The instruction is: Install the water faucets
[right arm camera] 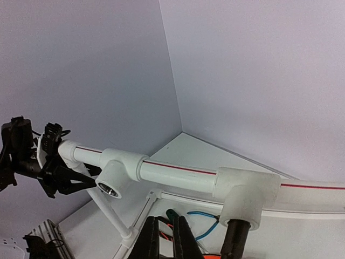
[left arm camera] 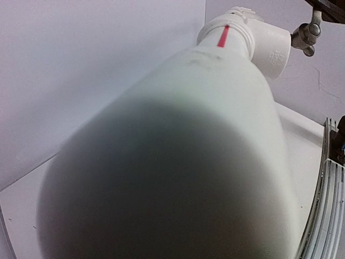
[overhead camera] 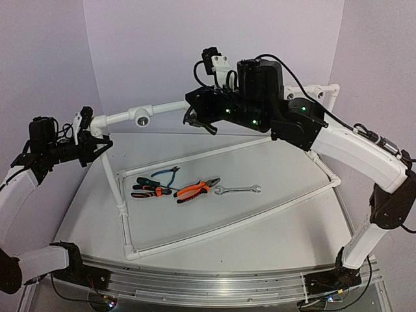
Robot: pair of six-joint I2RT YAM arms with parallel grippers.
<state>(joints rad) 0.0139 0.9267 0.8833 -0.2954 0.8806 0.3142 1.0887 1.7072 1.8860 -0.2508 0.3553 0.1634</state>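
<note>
The dark water faucet [right arm camera: 233, 241] sticks down out of the right-hand tee [right arm camera: 245, 193] on the raised white pipe [right arm camera: 178, 174]. In the left wrist view the water faucet [left arm camera: 306, 34] shows its lever handle at the tee [left arm camera: 269, 46]. My right gripper [right arm camera: 165, 244] is shut just left of the faucet, apart from it, with nothing between its fingers. In the top view it [overhead camera: 191, 117] hangs over the pipe, and the faucet [overhead camera: 209, 127] peeks out below it. My left gripper [overhead camera: 102, 143] is shut on the pipe's left upright below the elbow; the pipe [left arm camera: 178, 162] fills its own view.
A second tee [overhead camera: 143, 117] with an empty threaded socket sits left along the pipe. Inside the white pipe frame [overhead camera: 123, 221] on the table lie blue-handled pliers [overhead camera: 166, 174], black-and-orange pliers [overhead camera: 148, 190], orange-handled pliers [overhead camera: 195, 190] and a silver wrench [overhead camera: 238, 190].
</note>
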